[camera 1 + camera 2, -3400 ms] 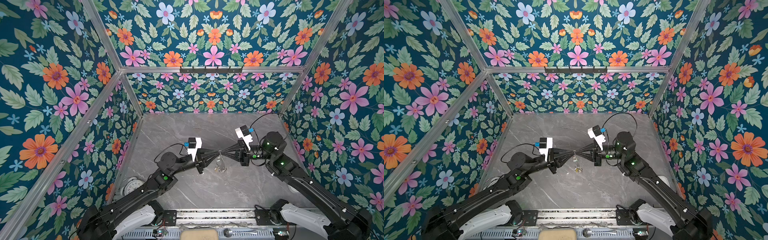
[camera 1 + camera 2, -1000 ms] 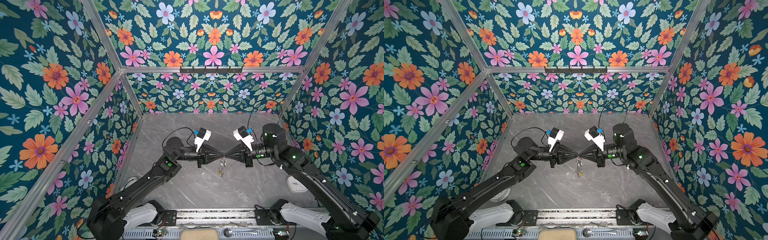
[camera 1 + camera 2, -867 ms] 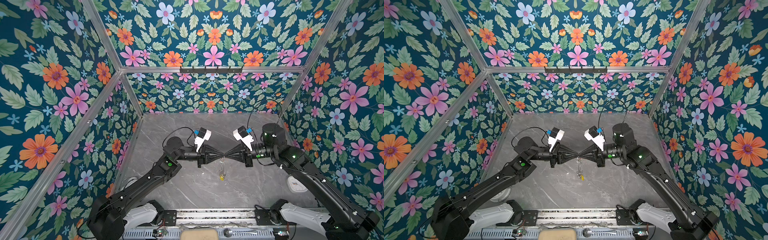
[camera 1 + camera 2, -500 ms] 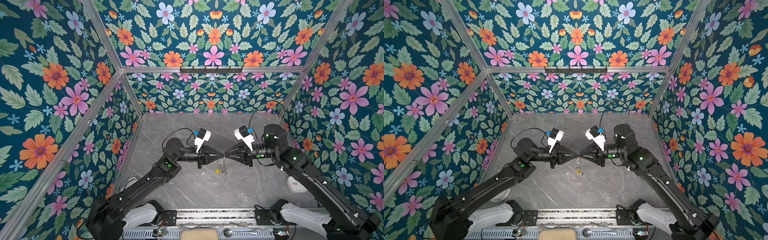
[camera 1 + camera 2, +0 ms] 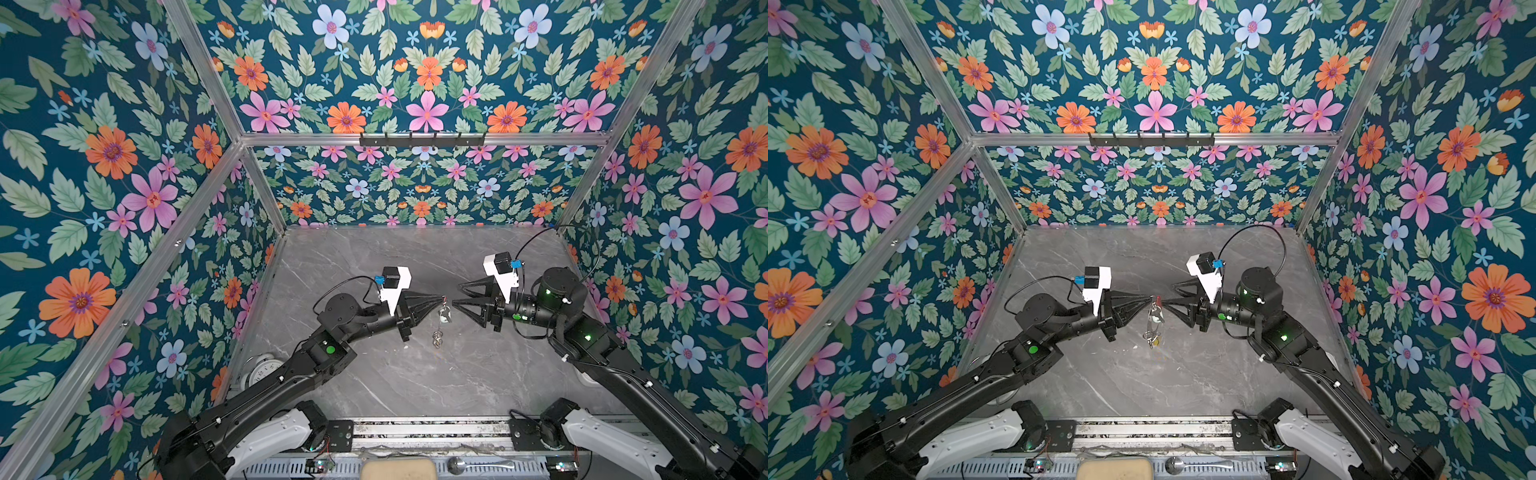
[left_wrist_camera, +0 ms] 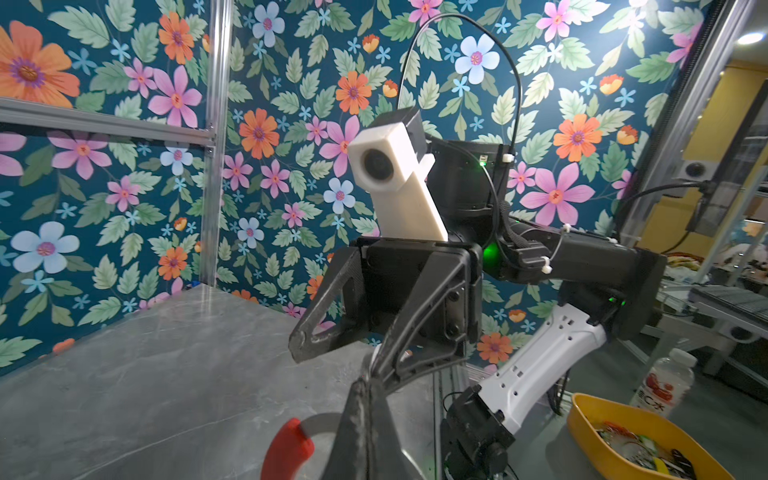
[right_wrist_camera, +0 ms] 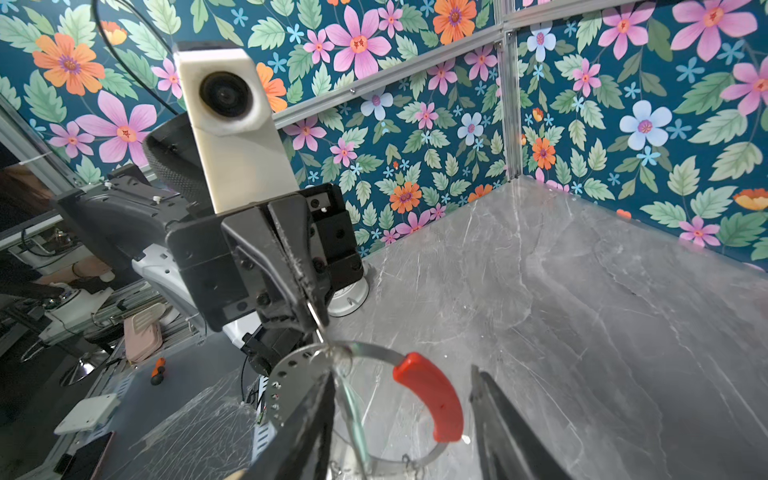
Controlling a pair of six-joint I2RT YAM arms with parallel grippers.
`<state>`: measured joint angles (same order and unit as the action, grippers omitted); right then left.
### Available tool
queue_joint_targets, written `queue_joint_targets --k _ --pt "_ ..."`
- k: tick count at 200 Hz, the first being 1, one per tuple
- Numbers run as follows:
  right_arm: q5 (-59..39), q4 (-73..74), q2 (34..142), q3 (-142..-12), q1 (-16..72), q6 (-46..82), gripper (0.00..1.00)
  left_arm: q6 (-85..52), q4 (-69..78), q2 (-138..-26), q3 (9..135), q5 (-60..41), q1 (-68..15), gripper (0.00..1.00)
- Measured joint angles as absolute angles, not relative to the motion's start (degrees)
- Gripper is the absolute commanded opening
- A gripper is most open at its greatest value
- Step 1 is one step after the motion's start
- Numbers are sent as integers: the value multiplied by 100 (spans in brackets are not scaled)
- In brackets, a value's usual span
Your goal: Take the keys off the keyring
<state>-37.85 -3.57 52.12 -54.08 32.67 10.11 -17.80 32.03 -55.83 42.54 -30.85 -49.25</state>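
Keyring (image 7: 432, 399): thin grey metal hoop, curved red section, hanging above veined grey worktop (image 5: 374, 374) between both end effectors.
Keys (image 5: 1152, 338): small silver cluster dangling at hoop's bottom.
Left end effector (image 5: 439, 298): pressed together, pinching hoop's top.
Right end effector (image 5: 456, 294): spread, just beside hoop.

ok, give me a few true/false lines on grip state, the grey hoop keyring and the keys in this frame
1. The left gripper is shut on the thin dark grey hoop keyring with the red section. True.
2. The right gripper is clamped on the keyring as well. False: its jaws stand apart and grip nothing.
3. The keyring lies flat on the grey marble table. False: it hangs in the air from the left gripper.
4. Small silver metal keys dangle under the keyring. True.
5. A round white clock sits on the table beside the left arm. True.
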Motion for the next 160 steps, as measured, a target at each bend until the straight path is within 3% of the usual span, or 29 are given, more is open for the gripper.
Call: queue_joint_targets --k 55,160 --pt "-3889 -16 5221 -5170 3374 1175 59 -1483 3330 -5564 4110 -2687 -5017 0" --pt "-3959 8 5210 -5017 3509 1028 58 -1468 3898 -5551 3905 -2506 -5043 0"
